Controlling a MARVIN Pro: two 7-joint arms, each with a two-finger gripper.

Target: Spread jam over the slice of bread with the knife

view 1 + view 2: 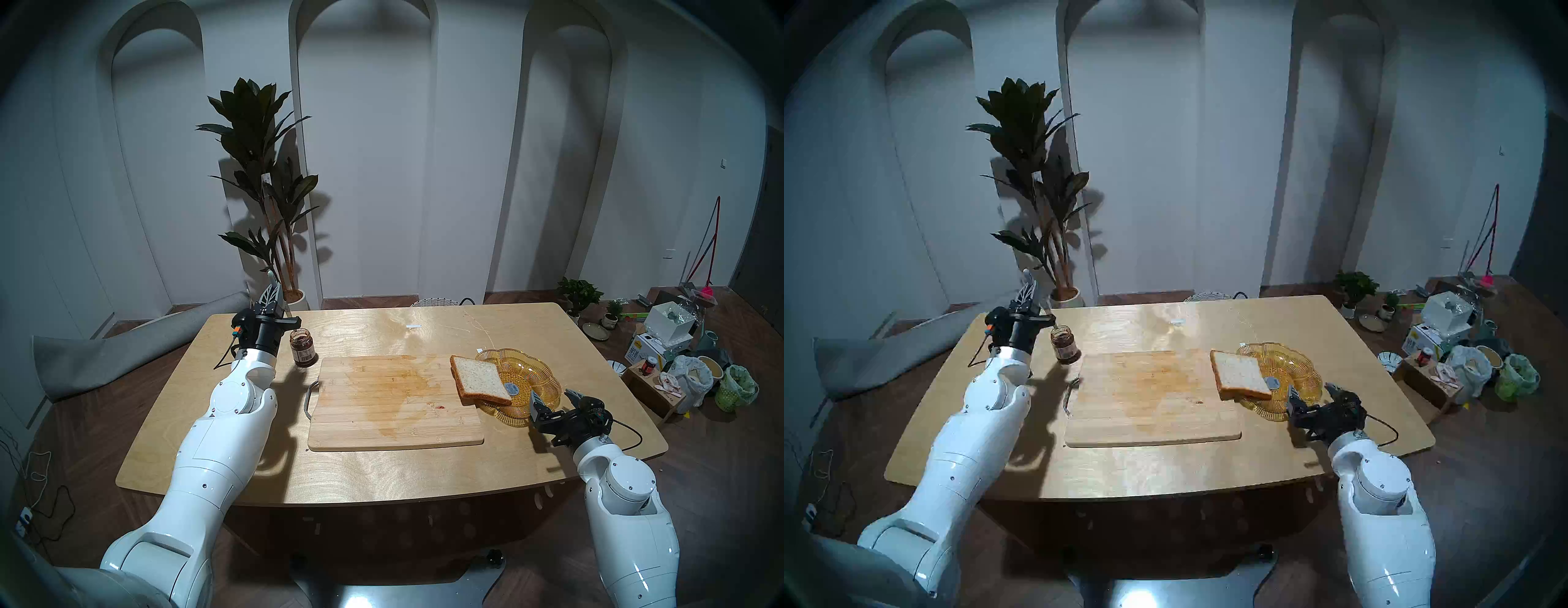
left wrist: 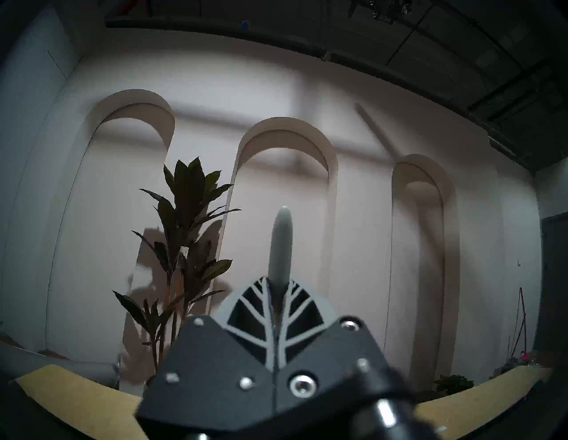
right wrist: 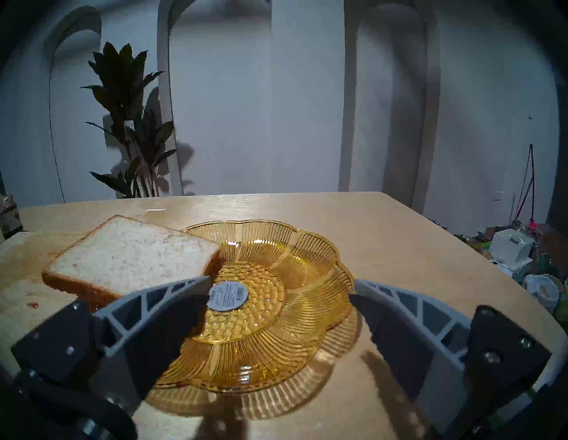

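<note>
**Knife in hand, jar not yet entered; bread half off its dish**

Step in hand, as judged: loading the knife with jam. No jam on the slice of bread (image 1: 480, 379); its top face is clean white in the right wrist view. Only a small red fleck on the cutting board (image 1: 394, 403).

Left pincer (image 1: 271, 296): clamped tight on the knife (image 2: 280, 245). The pale grey-blue handle sticks out beyond the fingertips, up and away toward the wall. The blade shows in part, slanting down from the grip toward the jar. The pincer sits above the far-left corner of the desk (image 1: 382, 479), tilted upward, just beside and behind the jar of jam (image 1: 303, 347). Jar is open-mouthed, upright, standing on the desk off the board's far-left corner.

Right pincer (image 3: 278, 285): jaws wide, holding nothing, roughly level, hovering at the near rim of the amber glass dish (image 3: 307, 276). Left finger is close in front of the bread's near corner; contact not evident.

Bread: leaning, one edge on the dish rim, the other overhanging the board's right end.

Next move calls for: turning the left wrist so the working end goes down into the jar mouth. The jar is narrow, so alignment matters; a knock could tip it. Bread looks unstable; it likely wants settling flat before spreading.
</note>
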